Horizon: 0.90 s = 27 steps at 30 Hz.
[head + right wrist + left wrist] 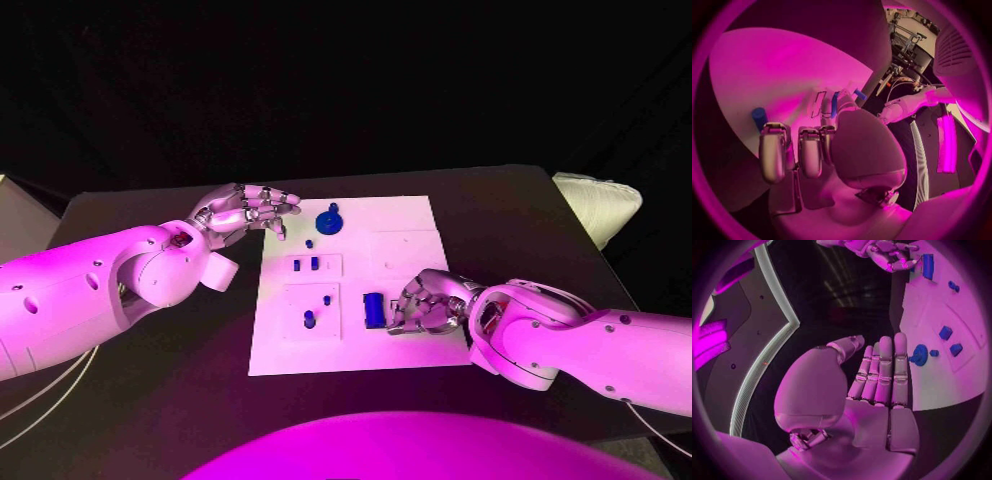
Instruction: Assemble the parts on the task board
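Two hands up: my right hand sits fingers curled at the blue block mid-right on the task board, grip unconfirmed, so I'd seat it squarely before lifting; left hand open, empty, near the round part.

Counter: black, matte top, its far edge and both far corners in the head view.
Backdrop: black all round behind the counter, no wall or window to be made out.
Light: magenta, falling over the whole scene.
Right of the counter: a pale, ribbed, cushion-like object just past the counter's edge.
Left edge: a pale slab beside the counter's far left corner.
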### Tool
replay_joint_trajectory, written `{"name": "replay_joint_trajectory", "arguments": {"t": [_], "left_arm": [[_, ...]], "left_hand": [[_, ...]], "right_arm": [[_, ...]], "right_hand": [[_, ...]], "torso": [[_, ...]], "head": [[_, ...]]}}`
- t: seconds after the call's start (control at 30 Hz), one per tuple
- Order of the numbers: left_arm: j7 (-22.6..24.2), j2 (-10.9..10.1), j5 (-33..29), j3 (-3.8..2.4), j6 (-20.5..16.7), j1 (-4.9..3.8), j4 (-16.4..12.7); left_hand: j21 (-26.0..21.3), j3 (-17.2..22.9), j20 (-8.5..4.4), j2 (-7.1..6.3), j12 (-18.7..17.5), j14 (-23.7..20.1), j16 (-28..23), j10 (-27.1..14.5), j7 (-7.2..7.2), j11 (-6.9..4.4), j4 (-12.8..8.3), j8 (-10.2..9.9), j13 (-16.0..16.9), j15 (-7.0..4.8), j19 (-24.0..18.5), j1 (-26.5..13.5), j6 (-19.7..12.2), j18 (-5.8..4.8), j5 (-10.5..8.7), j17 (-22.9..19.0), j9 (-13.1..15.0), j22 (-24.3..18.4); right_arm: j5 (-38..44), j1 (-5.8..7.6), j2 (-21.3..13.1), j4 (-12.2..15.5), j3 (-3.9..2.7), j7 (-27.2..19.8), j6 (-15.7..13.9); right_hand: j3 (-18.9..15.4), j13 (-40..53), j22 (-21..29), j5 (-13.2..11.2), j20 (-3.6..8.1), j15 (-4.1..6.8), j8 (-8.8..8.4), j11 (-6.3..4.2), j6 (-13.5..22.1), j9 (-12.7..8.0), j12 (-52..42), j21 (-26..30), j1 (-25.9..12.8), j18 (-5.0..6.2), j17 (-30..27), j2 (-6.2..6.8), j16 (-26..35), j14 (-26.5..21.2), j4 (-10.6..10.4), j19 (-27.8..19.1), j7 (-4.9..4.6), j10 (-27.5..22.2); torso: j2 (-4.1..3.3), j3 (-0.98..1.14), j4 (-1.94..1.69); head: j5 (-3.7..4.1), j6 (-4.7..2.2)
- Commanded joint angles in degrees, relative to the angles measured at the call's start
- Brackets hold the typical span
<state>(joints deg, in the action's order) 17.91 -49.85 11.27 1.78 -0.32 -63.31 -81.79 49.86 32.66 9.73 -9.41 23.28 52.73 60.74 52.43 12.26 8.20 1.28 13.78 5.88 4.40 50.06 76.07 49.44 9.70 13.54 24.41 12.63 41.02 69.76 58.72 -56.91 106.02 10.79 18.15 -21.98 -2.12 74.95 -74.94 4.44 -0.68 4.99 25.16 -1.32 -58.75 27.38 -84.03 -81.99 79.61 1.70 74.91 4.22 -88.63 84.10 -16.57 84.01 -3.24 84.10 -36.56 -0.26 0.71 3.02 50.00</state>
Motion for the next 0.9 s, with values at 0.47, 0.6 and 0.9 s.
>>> {"name": "replay_joint_trajectory", "arguments": {"t": [0.47,0.6,0.9], "left_arm": [[0.6,0.2,-0.3,-0.04,0.8,0.00,-0.2],[0.6,0.3,-0.3,-0.04,0.9,0.02,-0.1],[0.7,0.3,-0.3,-0.04,1.1,0.15,-0.1]], "left_hand": [[0.3,0.3,0.10,0.23,-0.2,0.1,-0.3,0.0,-0.07,0.42,-0.1,0.4,-0.1,0.09,0.4,0.2,-0.3,0.84,0.12,-0.1,-0.1,0.1],[0.3,0.3,0.10,0.23,-0.2,0.1,-0.3,0.0,-0.07,0.42,-0.1,0.4,-0.1,0.09,0.4,0.2,-0.3,0.84,0.12,-0.1,-0.1,0.1],[0.3,0.3,0.10,0.23,-0.2,0.1,-0.3,0.0,-0.07,0.42,-0.1,0.4,-0.1,0.09,0.4,0.2,-0.3,0.84,0.12,-0.1,-0.1,0.1]], "right_arm": [[-2.5,3.12,-11.6,0.0,0.00,-10.5,-3.6],[0.3,3.17,-12.8,-0.6,0.04,-9.0,-4.4],[5.9,2.41,-13.2,-0.3,0.20,-4.2,-4.6]], "right_hand": [[0.6,11.9,-12.4,0.3,-1.53,-1.45,-3.27,1.68,2.6,-1.3,0.0,0.3,1.1,-0.13,11.0,1.08,0.4,5.0,0.2,4.0,-1.67,3.4],[0.5,11.9,-12.4,0.3,-1.56,-1.48,-3.34,1.71,2.5,-1.3,0.1,0.2,1.1,-0.15,11.0,1.16,0.3,5.0,0.2,4.0,-1.70,3.3],[0.3,11.8,-12.5,0.5,-1.76,-1.58,-3.62,1.75,1.6,-1.6,0.3,0.1,0.1,-0.17,10.9,1.60,0.4,5.0,-0.1,4.1,-1.67,3.2]], "torso": [[0.08,0.07,0.13],[0.05,0.12,0.16],[-0.02,0.08,-0.12]], "head": [[1.03,0.00],[1.25,0.00],[1.83,0.00]]}}
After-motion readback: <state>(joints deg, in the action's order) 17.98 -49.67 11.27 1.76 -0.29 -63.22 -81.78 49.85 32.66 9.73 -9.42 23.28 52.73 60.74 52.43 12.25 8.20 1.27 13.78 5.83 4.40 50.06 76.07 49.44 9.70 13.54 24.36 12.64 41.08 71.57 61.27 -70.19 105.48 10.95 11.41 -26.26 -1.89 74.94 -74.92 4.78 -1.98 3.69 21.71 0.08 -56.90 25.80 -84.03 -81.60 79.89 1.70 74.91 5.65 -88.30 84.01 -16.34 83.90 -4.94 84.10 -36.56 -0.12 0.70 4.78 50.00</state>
